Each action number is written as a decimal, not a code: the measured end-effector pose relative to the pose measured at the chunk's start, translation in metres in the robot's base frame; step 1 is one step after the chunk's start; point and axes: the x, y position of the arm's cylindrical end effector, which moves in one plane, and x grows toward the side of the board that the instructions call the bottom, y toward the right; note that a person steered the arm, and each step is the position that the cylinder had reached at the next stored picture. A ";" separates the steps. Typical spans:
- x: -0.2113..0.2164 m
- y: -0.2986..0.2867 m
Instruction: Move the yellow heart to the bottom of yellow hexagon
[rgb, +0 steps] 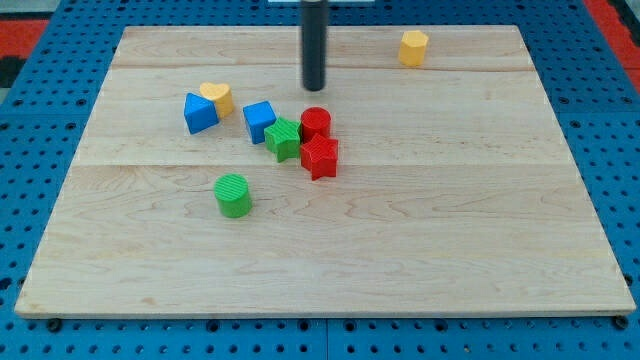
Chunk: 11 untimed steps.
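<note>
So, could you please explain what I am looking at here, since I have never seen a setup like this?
There is one picture, from a single camera looking down at an angle on a wooden board. The dark upright rod is the end of a robot arm; it has no claw and holds nothing. It only pushes blocks with my tip, which is now just behind the cluster, touching no block.

On the board: a yellow heart beside a blue block at the view's left, a blue cube, a green block, a red cylinder, a red block, and a green cylinder alone lower down. A yellow hexagon sits apart at the view's top right.
</note>
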 end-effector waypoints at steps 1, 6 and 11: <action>0.042 -0.045; 0.036 -0.122; -0.073 -0.143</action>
